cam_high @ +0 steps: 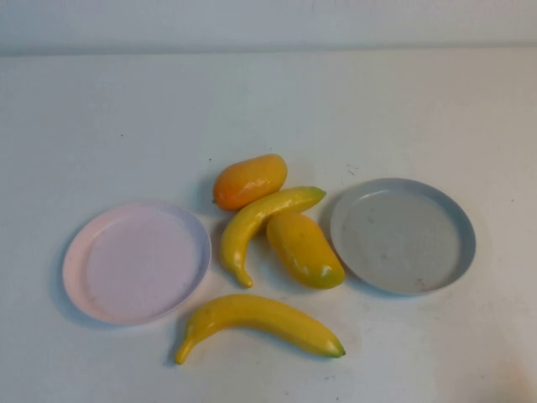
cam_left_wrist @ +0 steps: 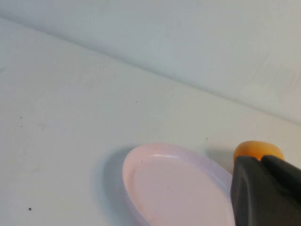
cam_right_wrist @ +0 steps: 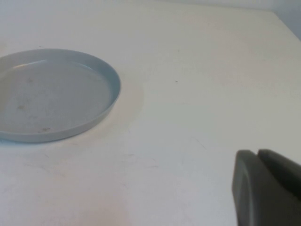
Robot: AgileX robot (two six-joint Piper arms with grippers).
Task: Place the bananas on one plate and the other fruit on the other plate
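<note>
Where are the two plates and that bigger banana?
pink plate [cam_high: 134, 262]: high view, bare centre.
grey-blue plate [cam_high: 401, 237]: high view, scuffed centre.
larger banana [cam_high: 264, 318]: high view, mid-body, nearest the robot.

Lab-like test setup, bare white table [cam_high: 101, 109], plain white wall [cam_high: 268, 21]

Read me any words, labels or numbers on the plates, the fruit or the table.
None: no text shows on the pink plate, grey plate, bananas, mangoes or table. Left pincer and right pincer sit at their wrist views' edges, unmarked.
</note>
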